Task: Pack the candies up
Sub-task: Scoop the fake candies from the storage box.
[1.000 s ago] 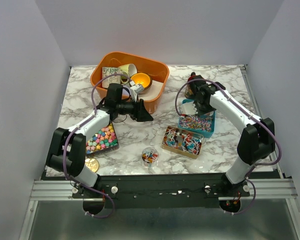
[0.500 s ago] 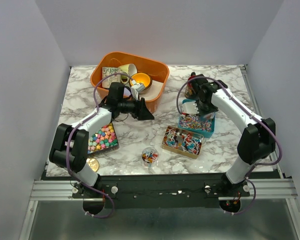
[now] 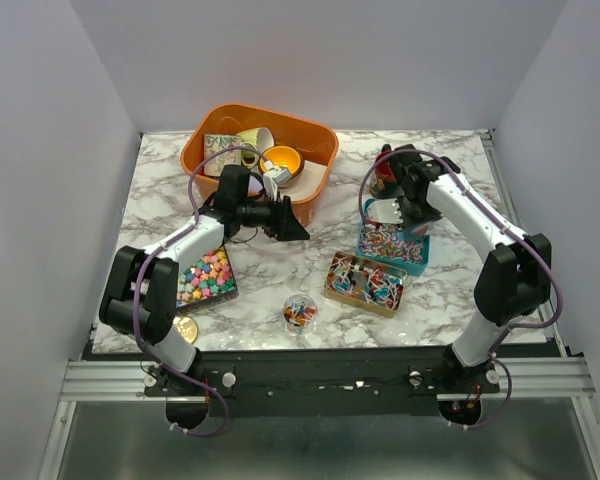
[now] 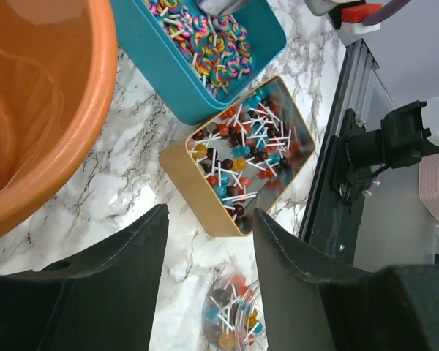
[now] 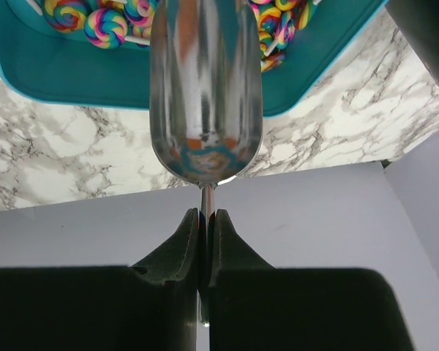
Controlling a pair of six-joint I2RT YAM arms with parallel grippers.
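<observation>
The candies lie in several containers: pastel stars in a black tray point(image 3: 205, 277), swirl lollipops in a teal tin point(image 3: 393, 246) point(image 5: 73, 66), and ball lollipops in a gold tin point(image 3: 365, 283) point(image 4: 243, 157) and a small clear tub point(image 3: 300, 311) point(image 4: 231, 320). My right gripper point(image 3: 411, 203) point(image 5: 207, 217) is shut on the thin handle of a metal scoop point(image 3: 384, 212) point(image 5: 205, 88), which hangs over the teal tin's far end. My left gripper point(image 3: 289, 227) point(image 4: 207, 219) stands open above the marble between the basket and the gold tin, with nothing in it.
An orange basket point(image 3: 315, 190) point(image 4: 51, 146) with cups and a box sits at the back, close behind my left gripper. A gold disc point(image 3: 184, 328) lies at the front left. A dark red object point(image 3: 384, 180) stands behind the teal tin. The table's metal rail point(image 4: 351, 146) runs nearby.
My right gripper has shifted slightly back and to the right with the scoop, tilting it above the teal tin. The left arm's elbow has swung a little; its gripper has stayed in place.
</observation>
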